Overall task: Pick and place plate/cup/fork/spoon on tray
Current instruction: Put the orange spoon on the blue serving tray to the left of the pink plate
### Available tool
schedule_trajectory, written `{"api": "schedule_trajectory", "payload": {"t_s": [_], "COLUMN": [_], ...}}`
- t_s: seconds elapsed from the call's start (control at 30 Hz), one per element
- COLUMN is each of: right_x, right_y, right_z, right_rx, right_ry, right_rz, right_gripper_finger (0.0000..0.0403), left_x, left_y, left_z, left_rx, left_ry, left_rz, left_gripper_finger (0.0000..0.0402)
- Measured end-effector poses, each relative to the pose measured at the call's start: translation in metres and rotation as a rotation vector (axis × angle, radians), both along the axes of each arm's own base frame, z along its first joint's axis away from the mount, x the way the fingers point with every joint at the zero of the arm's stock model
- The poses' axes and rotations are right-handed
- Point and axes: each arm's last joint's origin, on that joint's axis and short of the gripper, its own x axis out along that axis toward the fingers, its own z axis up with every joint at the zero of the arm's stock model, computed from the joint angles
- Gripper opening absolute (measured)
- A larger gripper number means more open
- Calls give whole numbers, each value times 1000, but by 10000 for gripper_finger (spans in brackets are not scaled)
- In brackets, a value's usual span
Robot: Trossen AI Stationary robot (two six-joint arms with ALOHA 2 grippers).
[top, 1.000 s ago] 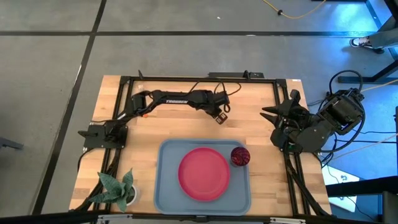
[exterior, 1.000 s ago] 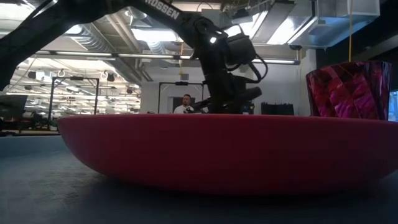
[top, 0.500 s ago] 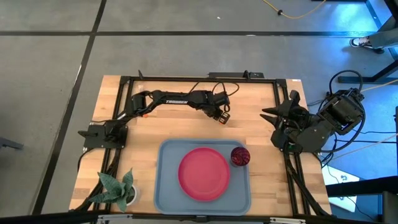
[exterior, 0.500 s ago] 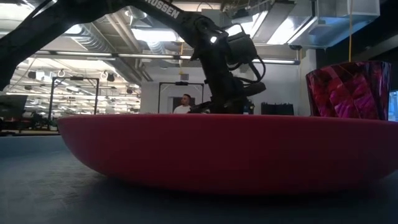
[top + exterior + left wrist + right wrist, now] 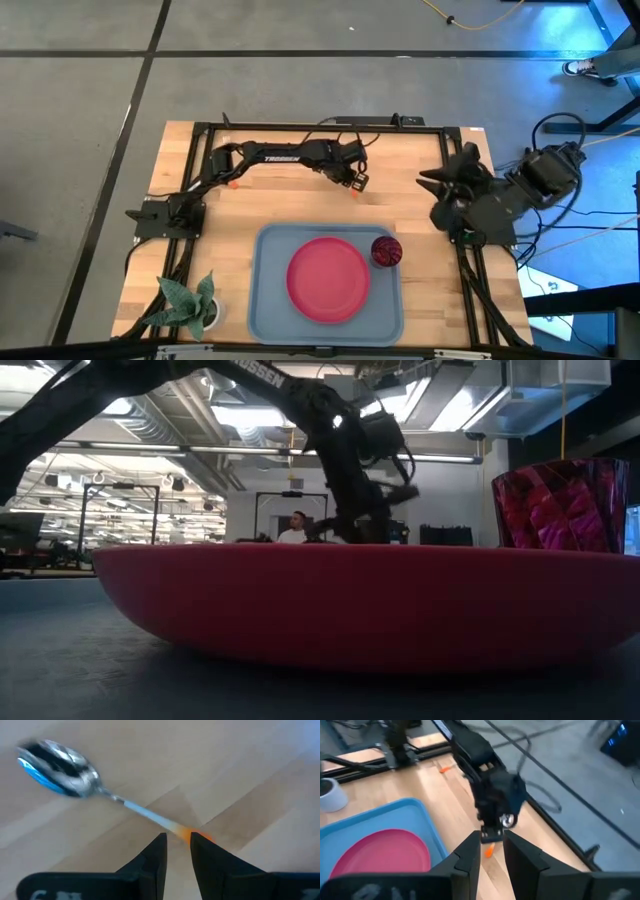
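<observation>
While the plate and the cup already sit on the tray, the step in hand looks to be the spoon. Cup stands just beside the plate's rim, toward the right-arm side.

Left gripper: reached out over the bare wood of the table, well beyond the tray's far edge. Fingers part open above the spoon's thin orange handle end; the silver bowl juts out ahead of the fingertips and off to one side. The spoon lies on the wood; the wrist view is streaked. The right wrist view shows the same gripper with a glint of silver at its tip and an orange bit just below it.

Right gripper: waiting at the table's right edge, pointed toward the left arm. Its fingers stand apart with nothing between them.

Fork: only a small orange sliver lies on the wood near the left arm's elbow; too small to call.

Next move, as I judge it: grip and raise the spoon, swing it back toward the tray, and set it on open tray floor beside the plate. With a grip far out on the handle, the spoon may pivot.

Writing: white lettering on the left arm's link, partly readable as "TROSSEN".
</observation>
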Motion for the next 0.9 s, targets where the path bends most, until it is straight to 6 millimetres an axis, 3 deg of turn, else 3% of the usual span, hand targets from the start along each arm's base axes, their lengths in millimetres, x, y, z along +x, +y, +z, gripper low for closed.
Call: {"api": "schedule_trajectory", "payload": {"t_s": [0.3, 0.57, 0.73, 0.9], "right_x": [16, 27, 47, 87], "right_y": [-42, -82, -106, -135], "right_z": [-3, -8, -19, -45], "right_rx": [158, 206, 254, 248], "right_ry": [65, 140, 218, 352], "right_rz": [-187, -310, -381, -413], "right_gripper_finger": [90, 90, 90, 90], "left_x": [-30, -73, -100, -128], "left_y": [-4, -35, -56, -71], "left_z": [71, 156, 199, 228], "left_rx": [82, 213, 357, 414], "left_ry": [-28, -118, -188, -234], "left_rz": [1, 5, 63, 84], "left_gripper_finger": [79, 79, 79, 79]}}
